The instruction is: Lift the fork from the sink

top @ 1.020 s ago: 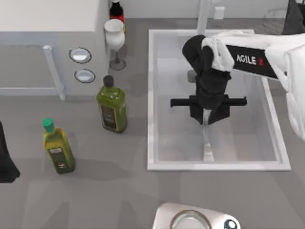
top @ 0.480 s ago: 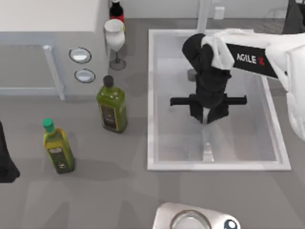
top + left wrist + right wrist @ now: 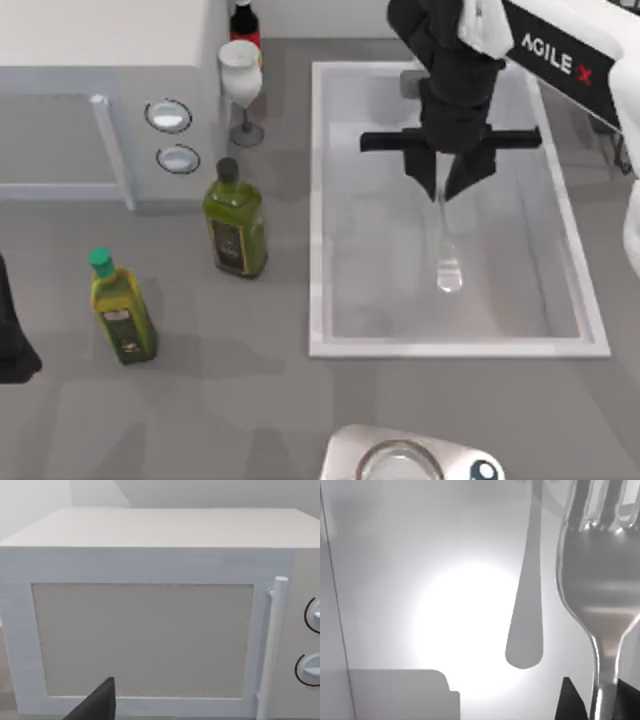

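The setting is presenting itself as a rendered kitchen worktop. The right gripper [image 3: 442, 190] is hanging over a large white-rimmed sink [image 3: 318, 200] set into the grey counter [image 3: 200, 400]. Well apart from the gripper, toward the table's left, a white microwave [image 3: 150, 555] with a bar handle [image 3: 272, 645] and two round dials [image 3: 168, 116] is standing. Between the microwave and the sink, a wine glass [image 3: 241, 75] and two olive-oil bottles [image 3: 235, 220] are standing upright.

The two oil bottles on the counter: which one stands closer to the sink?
The black-capped bottle; the green-capped bottle lies farther from the sink, toward the table's left.
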Motion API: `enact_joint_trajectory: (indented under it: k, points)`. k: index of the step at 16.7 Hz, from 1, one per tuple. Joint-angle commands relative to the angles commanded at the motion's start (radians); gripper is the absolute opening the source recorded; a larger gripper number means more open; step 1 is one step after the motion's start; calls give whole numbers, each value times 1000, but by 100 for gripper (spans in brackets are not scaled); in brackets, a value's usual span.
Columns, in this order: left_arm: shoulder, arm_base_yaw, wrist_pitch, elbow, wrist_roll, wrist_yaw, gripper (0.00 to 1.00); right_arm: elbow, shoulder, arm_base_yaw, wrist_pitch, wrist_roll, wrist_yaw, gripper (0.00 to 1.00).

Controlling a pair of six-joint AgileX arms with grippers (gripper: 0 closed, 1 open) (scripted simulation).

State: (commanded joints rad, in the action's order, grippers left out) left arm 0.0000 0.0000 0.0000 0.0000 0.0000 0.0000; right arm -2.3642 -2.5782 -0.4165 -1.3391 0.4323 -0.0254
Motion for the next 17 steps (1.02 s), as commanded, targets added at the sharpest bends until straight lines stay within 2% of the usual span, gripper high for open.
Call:
enact_joint_trajectory:
  k: [3,10,13,17]
  points:
    - [0,0,0,0,0,0,100,-77,28,1,-86,-2,0,0]
    - [0,0,0,0,0,0,100,-49,63,15,-88,-16,2,0]
    - [0,0,0,0,0,0,100,77,185,68,-79,-69,4,0]
    - [0,0,0,0,0,0,100,383,455,176,-63,-179,10,0]
